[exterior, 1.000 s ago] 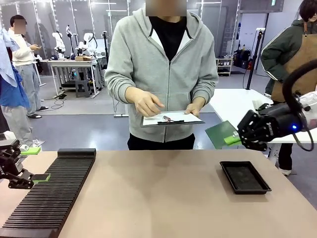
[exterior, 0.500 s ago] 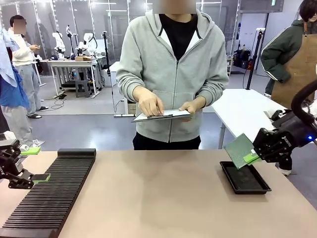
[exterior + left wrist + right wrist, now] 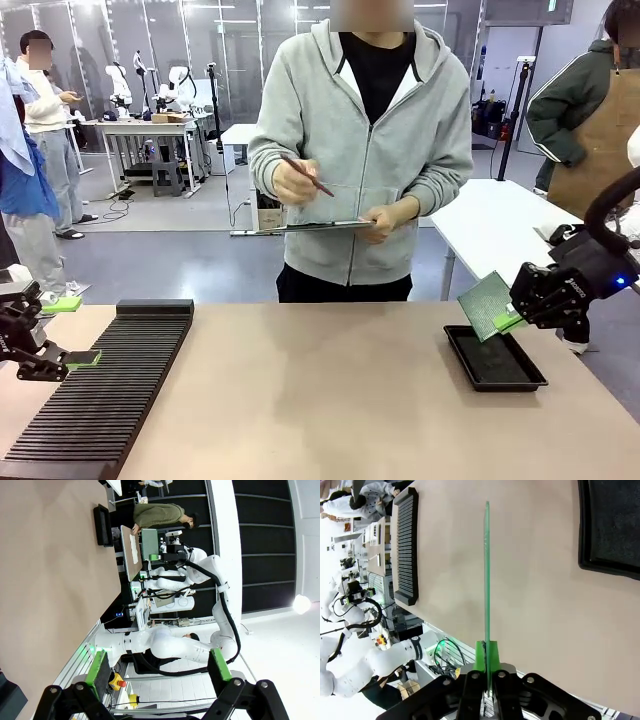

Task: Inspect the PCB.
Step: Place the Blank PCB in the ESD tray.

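The PCB [image 3: 487, 305], a thin green board, hangs tilted just above the far edge of the black tray [image 3: 495, 358] at the table's right. My right gripper [image 3: 510, 320] is shut on its lower right corner. In the right wrist view the PCB [image 3: 486, 570] stands edge-on, pinched between the green pads of the right gripper [image 3: 486, 655], with the tray [image 3: 610, 525] beside it. My left gripper [image 3: 72, 330] stands open and empty at the far left, next to the slotted rack [image 3: 105, 385]. In the left wrist view, nothing lies between the wide-apart fingers of the left gripper [image 3: 158, 666].
A person in a grey hoodie stands at the far side, holding a clipboard [image 3: 305, 227] in one hand and a pen [image 3: 307, 175] raised in the other. The tan table [image 3: 320, 400] is bare between rack and tray. A white table [image 3: 490, 225] stands behind at right.
My right gripper carried the PCB down and to the right, from near the person to over the tray. The person shifted right and lifted the pen off the clipboard. The left arm stayed still.
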`<state>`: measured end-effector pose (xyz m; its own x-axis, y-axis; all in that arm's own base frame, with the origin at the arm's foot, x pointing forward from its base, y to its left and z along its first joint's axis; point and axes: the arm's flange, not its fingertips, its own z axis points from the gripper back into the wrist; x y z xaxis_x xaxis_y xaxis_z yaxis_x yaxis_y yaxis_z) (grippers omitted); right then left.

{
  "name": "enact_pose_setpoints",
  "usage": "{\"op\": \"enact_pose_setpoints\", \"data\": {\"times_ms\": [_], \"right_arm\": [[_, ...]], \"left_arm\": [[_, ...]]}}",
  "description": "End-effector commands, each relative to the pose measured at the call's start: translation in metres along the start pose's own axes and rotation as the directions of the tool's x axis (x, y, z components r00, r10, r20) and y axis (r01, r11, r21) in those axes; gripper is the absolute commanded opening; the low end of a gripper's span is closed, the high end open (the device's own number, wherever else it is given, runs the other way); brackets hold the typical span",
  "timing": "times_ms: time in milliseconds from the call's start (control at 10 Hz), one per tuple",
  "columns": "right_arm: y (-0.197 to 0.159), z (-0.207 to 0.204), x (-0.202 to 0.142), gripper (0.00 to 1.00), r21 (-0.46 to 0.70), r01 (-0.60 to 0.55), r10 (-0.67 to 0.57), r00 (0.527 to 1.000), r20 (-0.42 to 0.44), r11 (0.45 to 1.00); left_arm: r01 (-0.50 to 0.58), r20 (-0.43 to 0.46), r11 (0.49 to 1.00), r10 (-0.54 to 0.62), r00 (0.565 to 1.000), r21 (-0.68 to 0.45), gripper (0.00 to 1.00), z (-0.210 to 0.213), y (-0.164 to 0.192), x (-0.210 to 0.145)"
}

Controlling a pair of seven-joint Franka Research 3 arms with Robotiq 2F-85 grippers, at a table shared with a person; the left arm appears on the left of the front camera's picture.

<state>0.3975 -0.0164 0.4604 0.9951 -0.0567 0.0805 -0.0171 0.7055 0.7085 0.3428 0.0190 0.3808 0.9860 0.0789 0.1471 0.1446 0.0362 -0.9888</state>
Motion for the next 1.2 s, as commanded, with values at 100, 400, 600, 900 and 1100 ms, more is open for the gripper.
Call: {"op": "enact_pose_setpoints", "data": {"times_ms": [100,400,600,900,1100], "right_arm": [[-0.011,-0.007,0.020,0.03,-0.051,0.043,-0.041,0.998,0.041,0.998],[-0.034,-0.028,0.059,0.03,-0.140,0.005,-0.012,0.999,-0.044,0.990],[-0.047,-0.047,0.078,0.03,-0.204,-0.022,0.007,0.997,-0.076,0.979],[-0.069,-0.057,0.112,0.03,-0.219,-0.012,-0.004,0.997,-0.074,0.976],[-0.084,-0.067,0.127,0.03,-0.242,0.003,-0.016,0.998,-0.053,0.970]], "left_arm": [[0.013,-0.001,1.000,-0.013,1.000,-0.001,1.00,-0.001,0.001,-0.002],[0.013,-0.001,1.000,-0.013,1.000,-0.001,1.00,-0.001,0.001,-0.002],[0.013,-0.001,1.000,-0.013,1.000,-0.001,1.00,-0.001,0.001,-0.002],[0.013,-0.001,1.000,-0.013,1.000,-0.001,1.00,-0.001,0.001,-0.002],[0.013,-0.001,1.000,-0.013,1.000,-0.001,1.00,-0.001,0.001,-0.002]]}}
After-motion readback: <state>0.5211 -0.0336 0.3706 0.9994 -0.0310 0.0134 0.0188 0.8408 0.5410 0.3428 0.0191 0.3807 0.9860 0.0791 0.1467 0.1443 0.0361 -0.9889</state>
